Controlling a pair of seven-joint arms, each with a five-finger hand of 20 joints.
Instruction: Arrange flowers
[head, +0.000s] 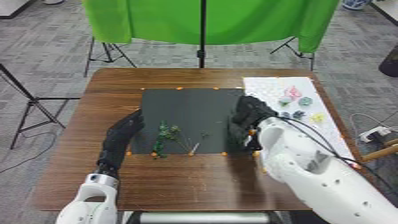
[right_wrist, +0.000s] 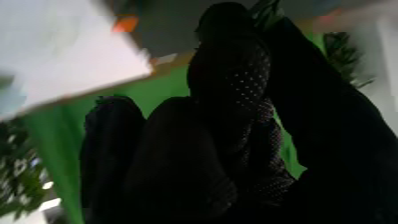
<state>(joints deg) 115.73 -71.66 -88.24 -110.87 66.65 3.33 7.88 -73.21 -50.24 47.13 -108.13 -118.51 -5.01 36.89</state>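
You have the right hand (head: 255, 111) pinching a green sprig (right_wrist: 266, 14) between its fingertips (more greenery (head: 166, 134) lies left of those fingers).

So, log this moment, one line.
right hand: pinching green sprig; left hand: at mat's left edge; greenery: on mat; colored pieces: on white sheet

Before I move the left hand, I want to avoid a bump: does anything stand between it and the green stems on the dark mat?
Nothing visible does: in the head view, a strip of dark mat separates the left hand from the green stems. The right hand is to their right.
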